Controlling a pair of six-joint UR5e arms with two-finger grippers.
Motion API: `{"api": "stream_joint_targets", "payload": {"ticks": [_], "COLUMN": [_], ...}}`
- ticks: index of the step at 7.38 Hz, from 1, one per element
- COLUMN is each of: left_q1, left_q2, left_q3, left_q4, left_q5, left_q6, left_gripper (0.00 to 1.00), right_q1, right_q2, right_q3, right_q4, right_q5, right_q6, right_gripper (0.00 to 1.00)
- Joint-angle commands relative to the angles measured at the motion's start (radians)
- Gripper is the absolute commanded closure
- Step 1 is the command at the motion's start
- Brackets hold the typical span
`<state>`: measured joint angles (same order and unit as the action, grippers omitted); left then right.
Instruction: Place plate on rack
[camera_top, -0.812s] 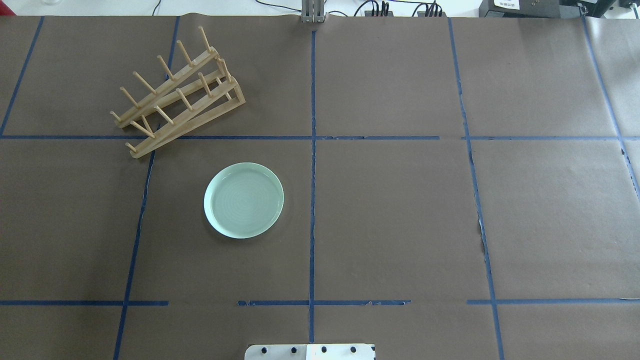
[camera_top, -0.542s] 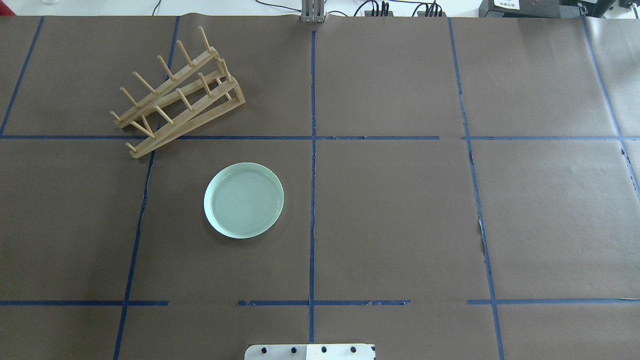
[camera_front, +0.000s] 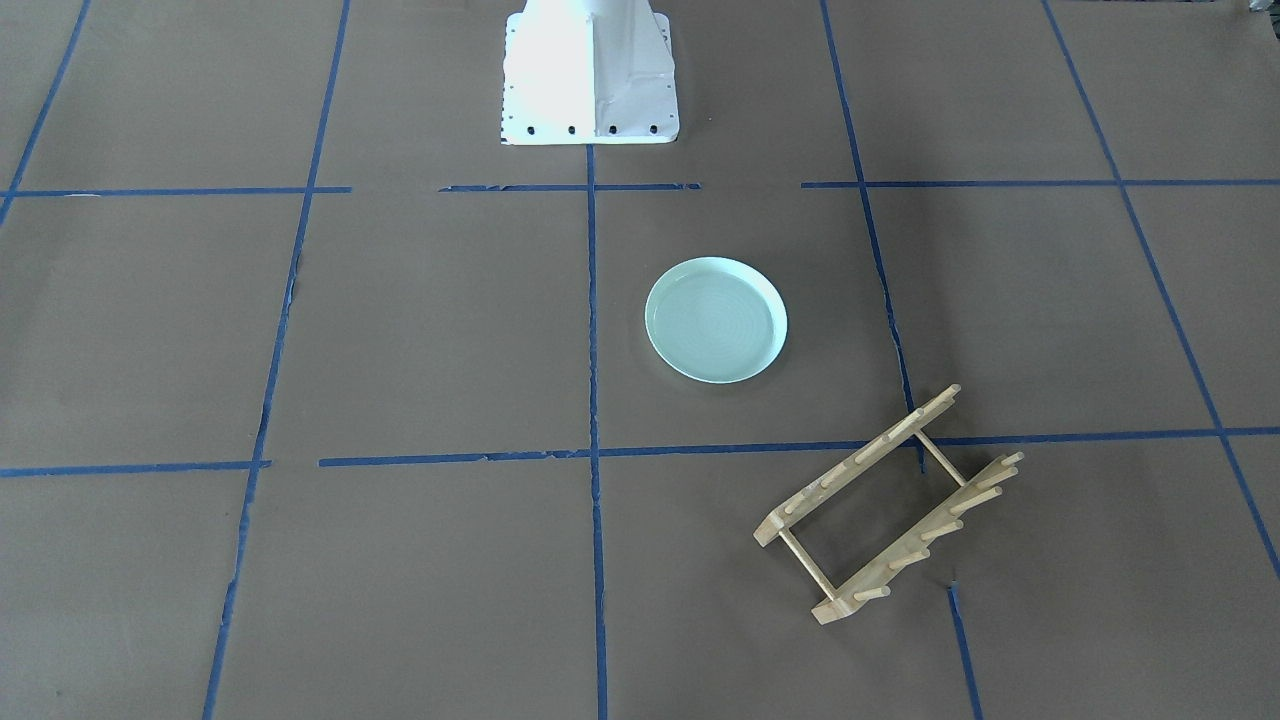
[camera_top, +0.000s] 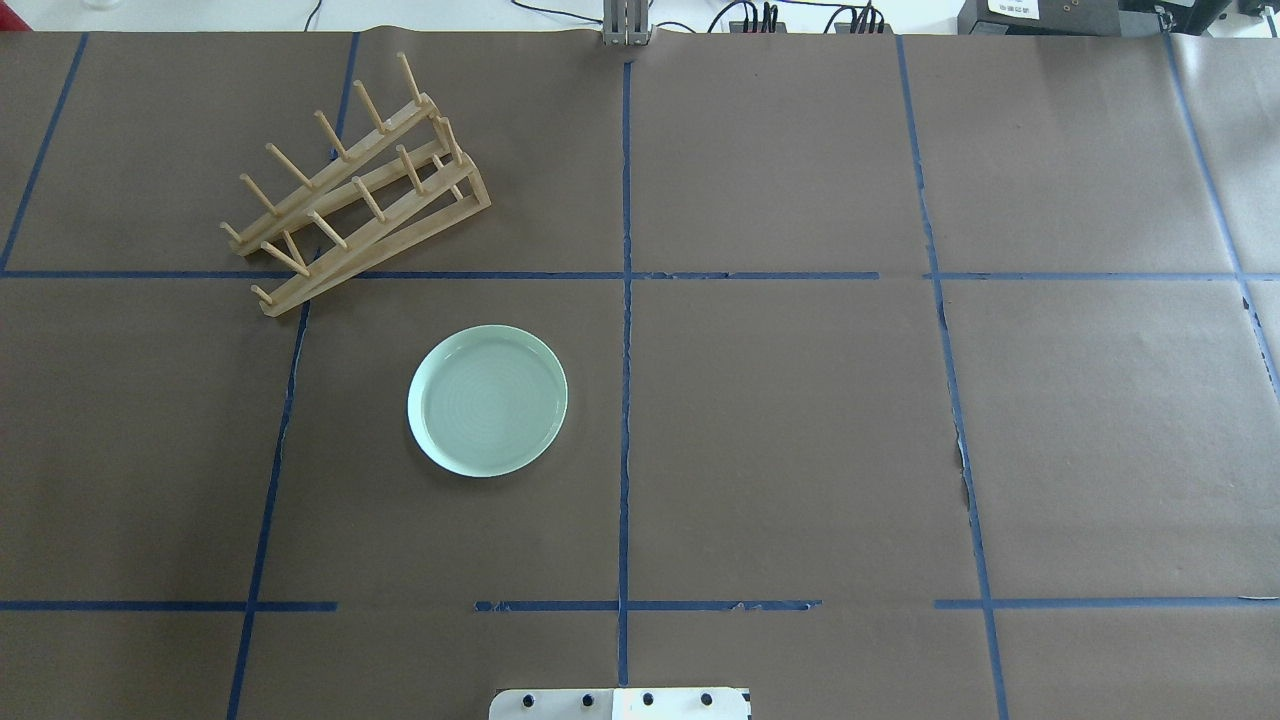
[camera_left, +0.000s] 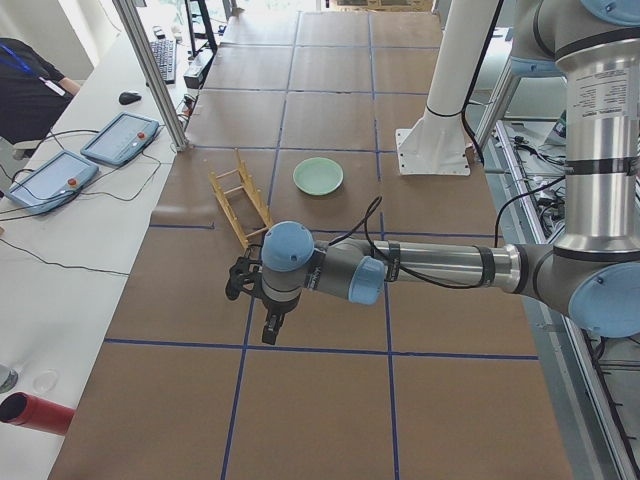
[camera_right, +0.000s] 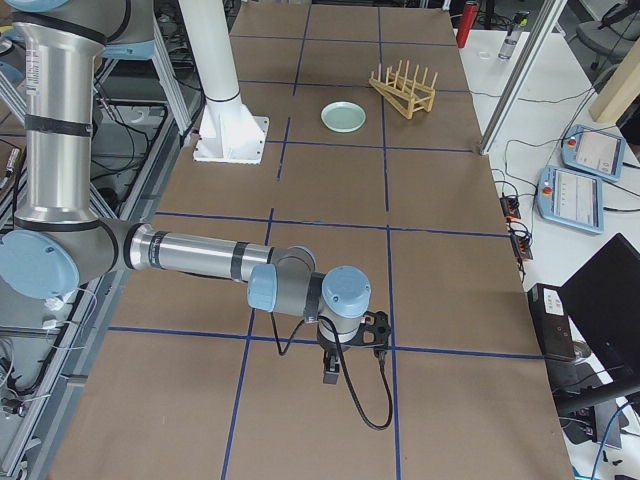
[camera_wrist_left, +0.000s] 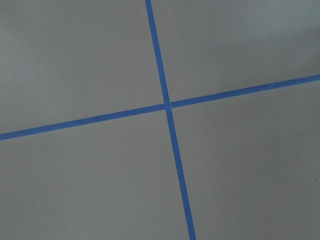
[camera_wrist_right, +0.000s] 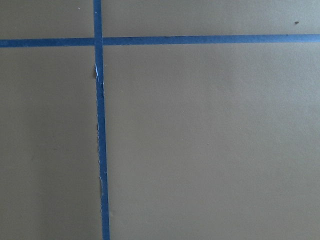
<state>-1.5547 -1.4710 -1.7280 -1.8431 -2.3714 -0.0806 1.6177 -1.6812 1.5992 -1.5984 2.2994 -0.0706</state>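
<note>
The pale mint-green plate (camera_top: 487, 400) lies flat and right side up on the brown table cover, left of centre; it also shows in the front view (camera_front: 716, 320). The light-wood rack (camera_top: 355, 190) stands beyond it at the far left, empty, set at an angle (camera_front: 890, 505). My left gripper (camera_left: 268, 332) shows only in the left side view, far from both, over bare paper; I cannot tell its state. My right gripper (camera_right: 330, 374) shows only in the right side view, at the table's other end; I cannot tell its state. Both wrist views show only paper and blue tape.
The white robot base (camera_front: 590, 70) stands at the near middle edge (camera_top: 620, 703). Blue tape lines (camera_top: 625, 300) grid the cover. Two teach pendants (camera_left: 120, 137) and an aluminium post (camera_left: 150, 70) stand beyond the far edge. A red cylinder (camera_left: 35, 412) lies off the table.
</note>
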Motion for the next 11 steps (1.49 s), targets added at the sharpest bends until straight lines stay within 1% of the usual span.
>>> {"api": "stream_joint_targets", "payload": {"ticks": [1, 2, 3, 4, 5, 6, 7, 8, 9, 10, 11], "left_q1": [0.121, 0.196, 0.273, 0.342, 0.429, 0.538, 0.615, 0.686, 0.759, 0.8, 0.835], "left_q2": [-0.026, -0.055, -0.08, -0.128, -0.217, -0.295, -0.396, -0.525, -0.628, -0.737, -0.829], "left_q3": [-0.112, -0.154, -0.198, -0.224, -0.226, -0.22, -0.216, -0.211, -0.168, -0.078, 0.018], "left_q4": [-0.074, -0.076, -0.073, -0.073, -0.064, -0.061, 0.038, 0.226, 0.333, 0.372, 0.399], "left_q5": [0.018, 0.091, 0.144, 0.147, 0.155, 0.193, 0.255, 0.302, 0.323, 0.324, 0.333], "left_q6": [-0.239, -0.354, -0.423, -0.564, -0.723, -0.877, -0.966, -1.029, -1.106, -1.192, -1.227], "left_gripper": [0.0, 0.0, 0.0, 0.0, 0.0, 0.0, 0.0, 0.0, 0.0, 0.0, 0.0], "right_q1": [-0.001, 0.001, -0.001, -0.001, 0.001, 0.001, -0.001, 0.001, 0.001, -0.001, -0.001], "right_q2": [0.0, 0.0, 0.0, 0.0, 0.0, 0.0, 0.0, 0.0, 0.0, 0.0, 0.0], "right_q3": [-0.001, -0.001, 0.001, -0.001, -0.001, 0.001, 0.001, 0.001, -0.001, 0.001, 0.001], "right_q4": [0.0, 0.0, 0.0, 0.0, 0.0, 0.0, 0.0, 0.0, 0.0, 0.0, 0.0], "right_q5": [0.0, 0.0, 0.0, 0.0, 0.0, 0.0, 0.0, 0.0, 0.0, 0.0, 0.0], "right_q6": [0.0, 0.002, 0.0, 0.0, 0.0, 0.002, 0.0, 0.0, 0.0, 0.0, 0.0], "right_gripper": [0.0, 0.0, 0.0, 0.0, 0.0, 0.0, 0.0, 0.0, 0.0, 0.0, 0.0]}}
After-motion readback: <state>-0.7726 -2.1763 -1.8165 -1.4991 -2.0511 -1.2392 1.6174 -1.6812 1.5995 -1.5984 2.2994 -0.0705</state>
